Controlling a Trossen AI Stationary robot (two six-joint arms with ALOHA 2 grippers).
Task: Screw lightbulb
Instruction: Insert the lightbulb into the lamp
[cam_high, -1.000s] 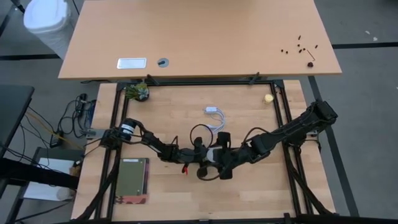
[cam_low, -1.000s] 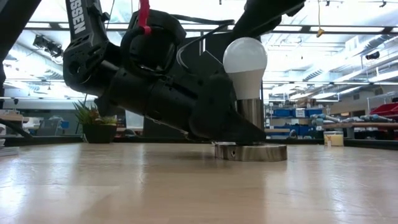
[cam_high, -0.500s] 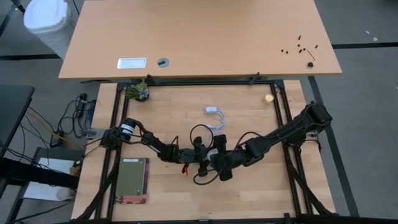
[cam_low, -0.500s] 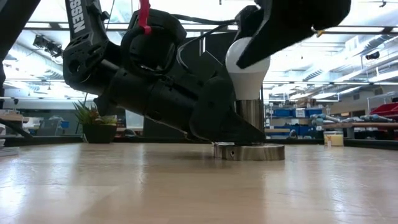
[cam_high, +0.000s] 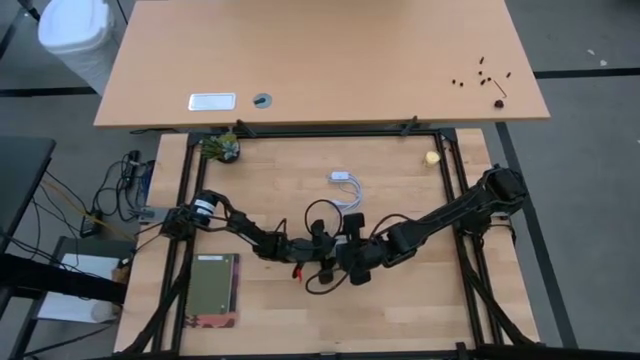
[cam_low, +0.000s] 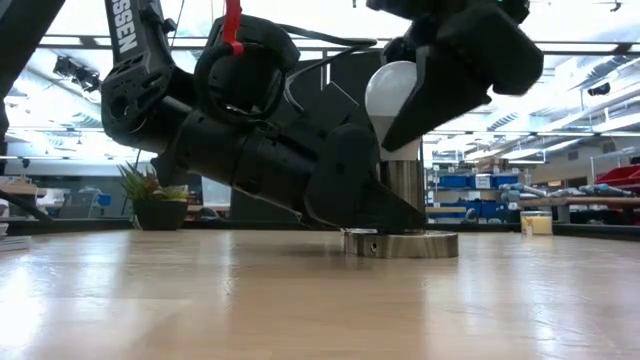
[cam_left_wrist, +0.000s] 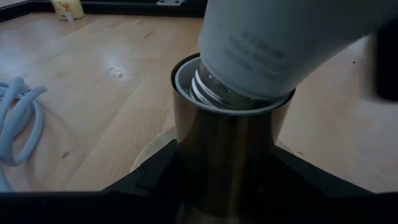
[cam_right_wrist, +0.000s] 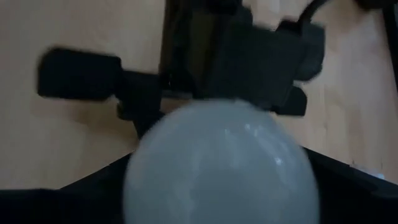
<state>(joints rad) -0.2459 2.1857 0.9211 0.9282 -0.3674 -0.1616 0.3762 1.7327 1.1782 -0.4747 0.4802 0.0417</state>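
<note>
**Low view: bulb stands in the socket, one claw on each part**

Low view shows the left gripper (cam_low: 385, 205) lying low on the bench (cam_low: 300, 300), its dark fingers pinching the metal socket (cam_low: 402, 183) from both sides just above the round base disc (cam_low: 402, 244). The left wrist view confirms this: both fingers press against the shiny cylinder, and the grey thread of the bulb sits in its mouth, the bulb leaning a little.

The lightbulb (cam_low: 392, 95) stands on top of the socket, near the middle of the bench, a bit toward the front edge in the high view. The right gripper (cam_low: 420, 100) comes from above and is around the white globe. Its fingers are spread wide on both sides of the globe; whether they already touch the glass I cannot tell. In the right wrist view the globe (cam_right_wrist: 221, 165) fills the space between the two fingers.

Farther right, near the back right corner of the bench, a small yellowish jar stands well apart from both arms.
</note>
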